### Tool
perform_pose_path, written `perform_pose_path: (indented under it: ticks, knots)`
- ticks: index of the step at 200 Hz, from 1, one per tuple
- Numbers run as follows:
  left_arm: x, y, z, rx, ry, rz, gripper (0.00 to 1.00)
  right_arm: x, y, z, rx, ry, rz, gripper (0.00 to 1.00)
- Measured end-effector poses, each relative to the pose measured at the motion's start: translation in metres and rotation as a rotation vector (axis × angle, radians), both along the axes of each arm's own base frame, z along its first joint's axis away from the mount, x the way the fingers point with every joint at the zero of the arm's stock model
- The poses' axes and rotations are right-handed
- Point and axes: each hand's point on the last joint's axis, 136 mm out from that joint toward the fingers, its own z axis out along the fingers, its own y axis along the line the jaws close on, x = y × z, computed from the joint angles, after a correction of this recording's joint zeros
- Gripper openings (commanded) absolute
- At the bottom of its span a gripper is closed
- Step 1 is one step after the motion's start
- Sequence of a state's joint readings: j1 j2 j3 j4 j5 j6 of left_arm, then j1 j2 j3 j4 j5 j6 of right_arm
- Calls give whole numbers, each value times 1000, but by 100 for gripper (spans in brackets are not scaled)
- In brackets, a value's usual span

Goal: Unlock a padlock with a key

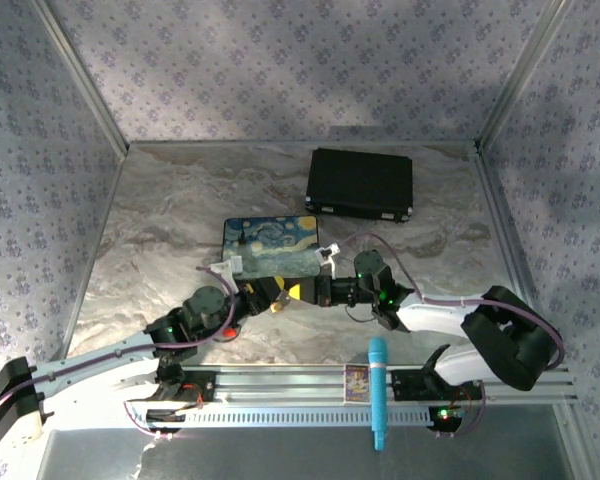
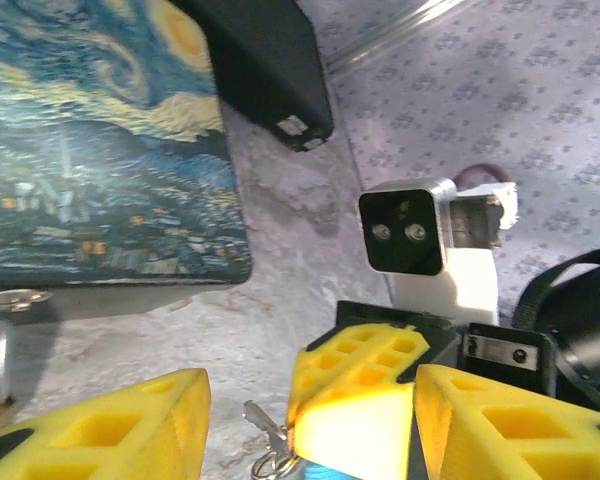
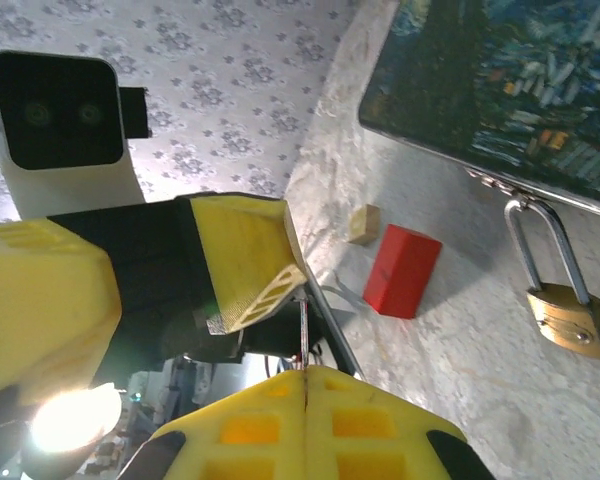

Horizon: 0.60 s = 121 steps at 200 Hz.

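Top view: left gripper and right gripper meet at 6 o'clock of the flat starry-night painted box. Left wrist: left jaws stand apart around the thin silvery metal key. Right wrist: right jaws pinch that key; the small brass silver-shackled padlock sits at 3 o'clock. Square the blade to its base before pushing.

Glossy brass padlock (steel shackle), silvery metal key, matt marble-look table, glossy painted box.
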<state>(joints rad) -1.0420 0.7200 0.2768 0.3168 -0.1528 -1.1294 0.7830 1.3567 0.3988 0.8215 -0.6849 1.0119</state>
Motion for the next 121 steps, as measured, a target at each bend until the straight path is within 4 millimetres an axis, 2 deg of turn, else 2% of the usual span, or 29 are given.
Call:
perform_pose_path:
  ticks: [33,80,121]
  knots:
    - [-3,-6,11,-47,-15,-34,52,-5,2,12,30,-8,11,0]
    - [-4,-8,11,-54,-14,-40,50,-8,2,27,61,-36,15,0]
    - [-5,-9,12,-67,-7,-48,30,-9,4,30,68,-42,23,0]
